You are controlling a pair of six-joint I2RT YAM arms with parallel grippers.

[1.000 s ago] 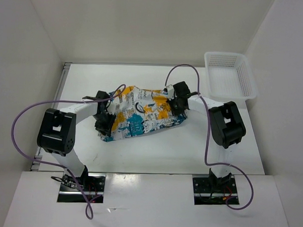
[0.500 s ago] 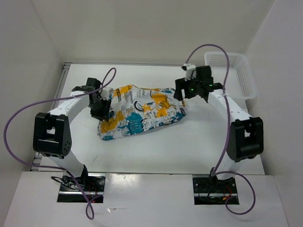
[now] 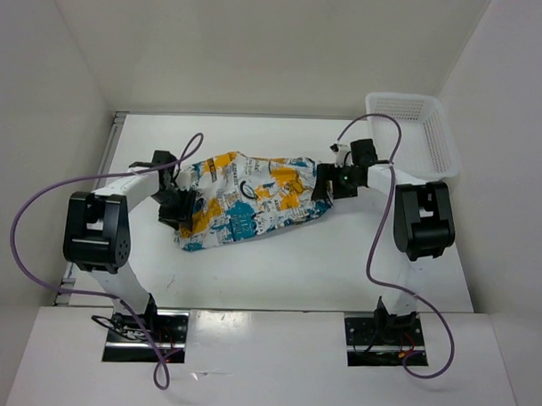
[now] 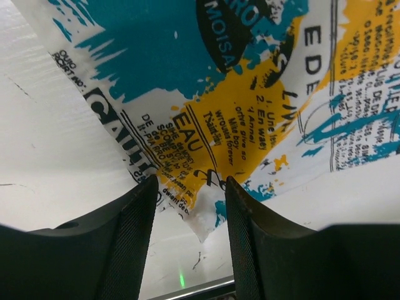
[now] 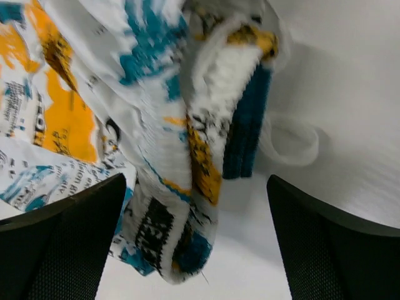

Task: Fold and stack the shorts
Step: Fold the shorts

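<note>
The shorts point(image 3: 253, 201), white with teal, yellow and black print, lie loosely folded in a slanting band on the white table point(image 3: 295, 275). My left gripper point(image 3: 176, 205) sits low at their left end. In the left wrist view a printed corner of the shorts point(image 4: 206, 212) lies in the gap between the left gripper's point(image 4: 190, 184) parted fingers, not pinched. My right gripper point(image 3: 329, 182) is at the right end. The right wrist view shows this gripper point(image 5: 195, 181) wide open around the bunched waistband point(image 5: 187, 206), touching nothing.
A white mesh basket point(image 3: 444, 142) stands at the far right back corner, partly off the table's edge. A white drawstring loop point(image 5: 290, 140) lies on the table beside the waistband. Purple cables arc over both arms. White walls close in the table.
Both grippers held the bunched shorts a second ago. The right one let go, swung up and back, then came down at the right end. The left widened and shifted left.
</note>
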